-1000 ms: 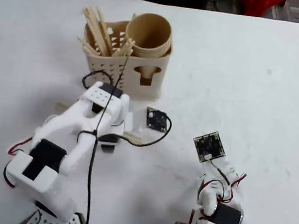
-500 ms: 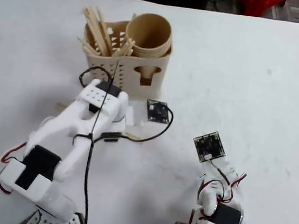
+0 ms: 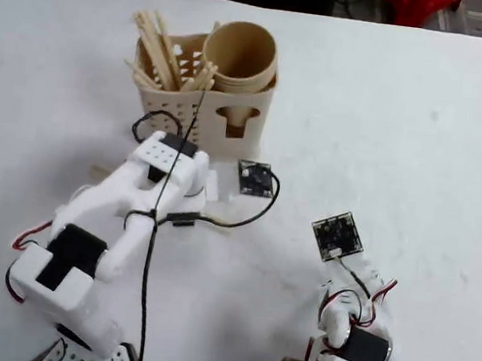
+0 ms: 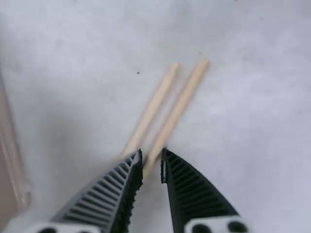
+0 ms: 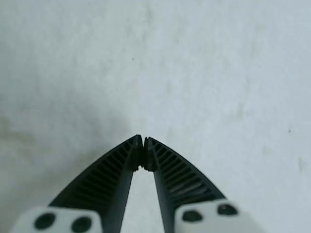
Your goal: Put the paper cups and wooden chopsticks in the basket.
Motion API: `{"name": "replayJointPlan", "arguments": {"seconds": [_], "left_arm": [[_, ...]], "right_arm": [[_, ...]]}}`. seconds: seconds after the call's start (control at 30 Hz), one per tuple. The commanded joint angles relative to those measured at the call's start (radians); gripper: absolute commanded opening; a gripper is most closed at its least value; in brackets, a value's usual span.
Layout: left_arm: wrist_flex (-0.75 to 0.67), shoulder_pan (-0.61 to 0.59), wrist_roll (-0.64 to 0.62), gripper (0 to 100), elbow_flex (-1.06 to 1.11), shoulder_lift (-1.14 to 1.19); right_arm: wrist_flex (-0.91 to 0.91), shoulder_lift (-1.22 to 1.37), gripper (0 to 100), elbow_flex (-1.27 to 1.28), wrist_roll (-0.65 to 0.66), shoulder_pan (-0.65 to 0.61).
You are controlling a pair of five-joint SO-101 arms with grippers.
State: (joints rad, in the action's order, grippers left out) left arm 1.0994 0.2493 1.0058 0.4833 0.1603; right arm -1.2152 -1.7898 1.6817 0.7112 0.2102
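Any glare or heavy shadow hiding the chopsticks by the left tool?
Left wrist view: no glare; the two chopsticks lie in soft, even light at the left tool, casting faint shadows. High view: the white table is bright, with a soft shadow beside the left arm. Right wrist view: the right tool hangs over evenly lit table.

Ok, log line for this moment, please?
left tool: narrowly open, astride one chopstick on table | right tool: shut, empty | basket: holds cups, chopsticks
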Motion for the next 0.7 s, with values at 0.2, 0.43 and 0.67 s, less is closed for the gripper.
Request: {"name": "replayJointPlan", "arguments": {"seconds": [0.2, 0.43, 0.67], "left_arm": [[0.057, -0.004, -0.011, 9, -0.043, 0.012], [0.103, -0.002, -0.011, 14, -0.038, 0.015], [0.104, 0.027, -0.014, 11, -0.048, 0.073]], "right_arm": [[-0.004, -0.007, 1.8, 0.009, 0.003, 0.001], [-0.004, -0.007, 1.8, 0.009, 0.003, 0.001], [-0.004, -0.007, 1.8, 0.009, 0.003, 0.001]]}}
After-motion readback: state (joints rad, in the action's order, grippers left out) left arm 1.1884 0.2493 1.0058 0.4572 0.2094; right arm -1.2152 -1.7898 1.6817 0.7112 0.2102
